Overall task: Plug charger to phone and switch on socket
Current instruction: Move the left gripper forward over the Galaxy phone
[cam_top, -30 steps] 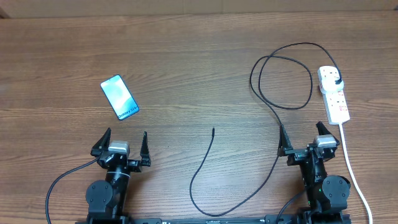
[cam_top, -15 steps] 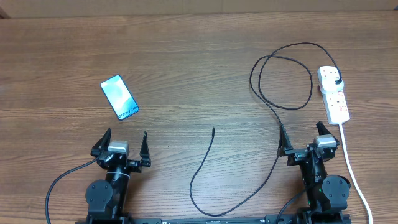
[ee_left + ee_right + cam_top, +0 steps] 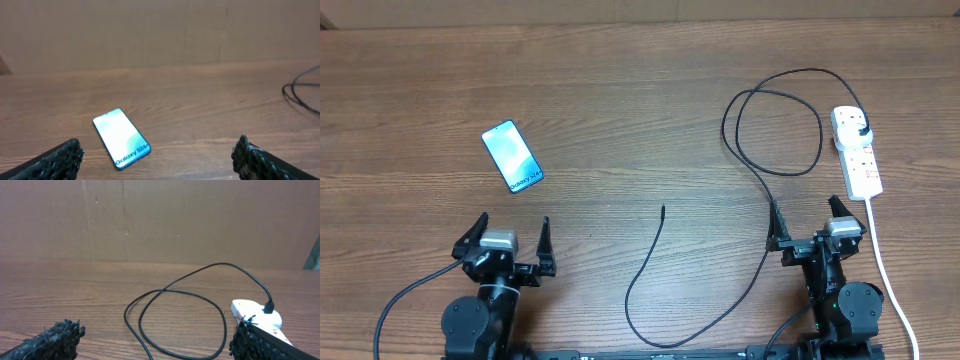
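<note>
The phone [image 3: 513, 156] lies flat at the left of the table, screen lit light blue; the left wrist view shows the phone [image 3: 121, 138] just ahead, "Galaxy" text at its near end. My left gripper [image 3: 512, 222] stands open behind it, nothing between its fingers [image 3: 60, 160]. The charger's black cable [image 3: 779, 172] loops at the right; its connector tip [image 3: 663, 209] lies loose mid-table, and its black plug [image 3: 861, 128] sits in the white socket [image 3: 860, 165]. My right gripper [image 3: 802, 204] is open and empty, left of the socket [image 3: 252, 311], facing the cable loop [image 3: 218, 264].
The socket's white cord [image 3: 890, 290] runs down the right side past my right arm to the front edge. The black cable sweeps in a long curve [image 3: 655, 343] along the front between the two arms. A brown wall [image 3: 160, 220] backs the wooden table [image 3: 620, 90].
My left gripper has shifted slightly left and back toward the front edge, still open. The right arm, phone, cable and socket have not moved.
</note>
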